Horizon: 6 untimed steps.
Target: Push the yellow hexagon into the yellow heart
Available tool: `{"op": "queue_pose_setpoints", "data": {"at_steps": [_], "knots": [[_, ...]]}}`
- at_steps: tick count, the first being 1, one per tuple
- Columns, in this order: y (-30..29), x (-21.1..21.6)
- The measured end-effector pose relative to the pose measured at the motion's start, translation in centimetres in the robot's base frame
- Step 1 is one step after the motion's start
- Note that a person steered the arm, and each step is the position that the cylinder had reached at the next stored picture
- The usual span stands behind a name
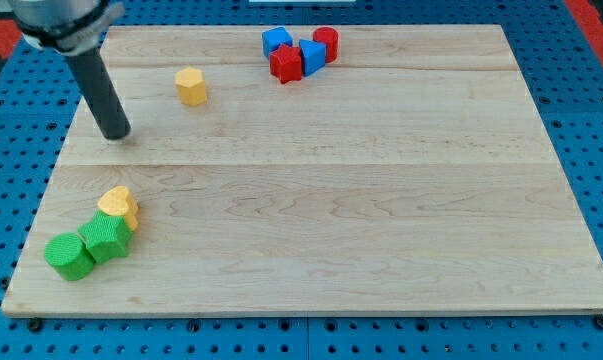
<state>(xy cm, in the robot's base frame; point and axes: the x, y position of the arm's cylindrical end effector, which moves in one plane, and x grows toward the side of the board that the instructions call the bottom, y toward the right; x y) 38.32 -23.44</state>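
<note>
The yellow hexagon (191,86) sits near the view's top left on the wooden board (321,190). The yellow heart (119,206) lies far below it, near the view's bottom left, touching a green block. My tip (118,134) rests on the board to the left of and a little below the hexagon, apart from it, and well above the heart. The dark rod slants up to the view's top left corner.
A green star sits against the heart at the bottom left, and a green round block against the star. A cluster of two blue blocks (276,41) (312,56), a red block (286,63) and a red cylinder (326,42) stands at the top centre.
</note>
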Motion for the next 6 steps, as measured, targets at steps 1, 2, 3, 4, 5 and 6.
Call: {"op": "queue_pose_setpoints", "data": {"at_steps": [1, 2, 3, 4, 5, 6], "knots": [[3.7, -7.5], [11.9, -10.6], [15.3, -5.7], [12.6, -6.4], [12.2, -9.7], [6.1, -5.0]]}}
